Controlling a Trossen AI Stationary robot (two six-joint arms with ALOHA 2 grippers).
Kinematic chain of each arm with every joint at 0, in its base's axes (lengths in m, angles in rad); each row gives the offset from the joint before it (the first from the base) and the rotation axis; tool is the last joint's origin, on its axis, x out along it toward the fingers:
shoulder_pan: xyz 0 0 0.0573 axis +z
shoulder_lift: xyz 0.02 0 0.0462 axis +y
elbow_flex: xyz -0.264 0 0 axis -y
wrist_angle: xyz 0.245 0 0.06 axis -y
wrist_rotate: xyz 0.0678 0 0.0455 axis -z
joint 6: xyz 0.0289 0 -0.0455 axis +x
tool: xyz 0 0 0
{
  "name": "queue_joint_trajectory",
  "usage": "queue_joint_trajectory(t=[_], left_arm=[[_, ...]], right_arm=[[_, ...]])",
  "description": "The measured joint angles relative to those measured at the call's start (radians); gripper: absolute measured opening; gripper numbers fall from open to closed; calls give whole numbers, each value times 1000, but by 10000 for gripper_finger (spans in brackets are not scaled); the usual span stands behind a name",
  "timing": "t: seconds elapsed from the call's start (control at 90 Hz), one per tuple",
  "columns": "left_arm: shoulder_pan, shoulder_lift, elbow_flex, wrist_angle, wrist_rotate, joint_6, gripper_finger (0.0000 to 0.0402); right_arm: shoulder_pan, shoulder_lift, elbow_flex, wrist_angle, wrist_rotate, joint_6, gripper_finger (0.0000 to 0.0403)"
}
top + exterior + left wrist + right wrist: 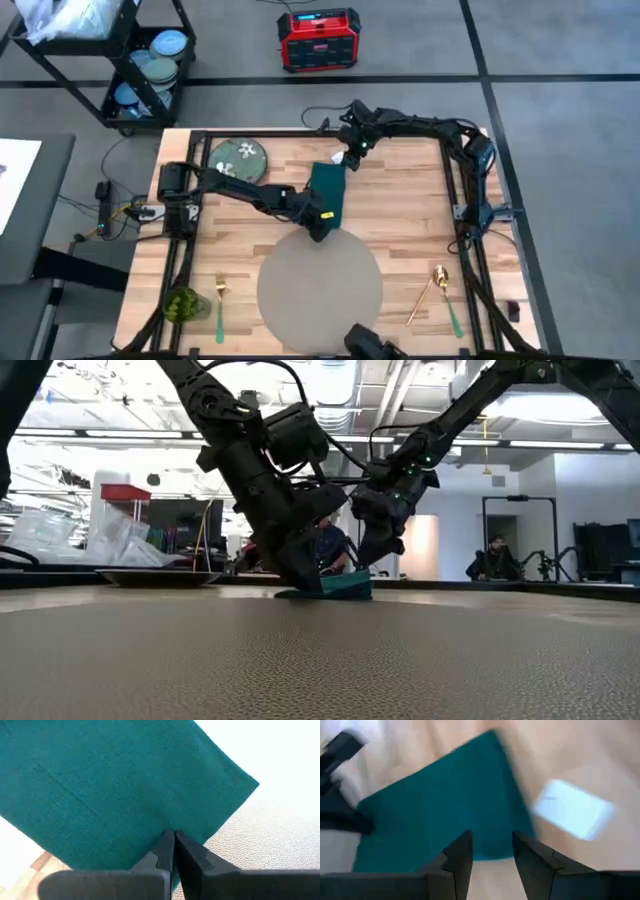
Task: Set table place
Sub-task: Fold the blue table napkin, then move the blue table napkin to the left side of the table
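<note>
My left gripper (320, 228) pinches the teal napkin's (328, 190) near edge, just where it meets the grey placemat (320, 282) on the wooden surface (410, 210). My right gripper (348, 158) hovers spread above the far end. Napkin placement appears underway; next I'd judge a drag clear of the mat.

Placemat (320, 280) at the bench's (400, 200) near middle, napkin (328, 190) just behind it, plate (240, 156) at far left corner, fork (220, 305) left of placemat, spoon (447, 300) right, cart (130, 60) beyond the bench.
</note>
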Motion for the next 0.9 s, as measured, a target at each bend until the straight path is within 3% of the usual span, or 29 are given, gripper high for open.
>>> queue_joint_trajectory(t=[0.344,0.589,0.733,0.822,0.9], left_arm=[[22,-17,-3,14,20,-86,0],[74,-134,-9,5,4,-25,0],[105,-224,-6,-9,-11,-27,0],[119,-281,-4,-22,-77,-88,0],[124,-314,-2,-125,-208,-231,0]], right_arm=[[79,0,0,-125,61,-3,119],[34,-14,0,-347,33,-80,119],[10,-54,-2,-337,26,-86,119],[0,-98,-1,-250,8,-55,119],[0,-136,-1,-178,7,-37,118]])
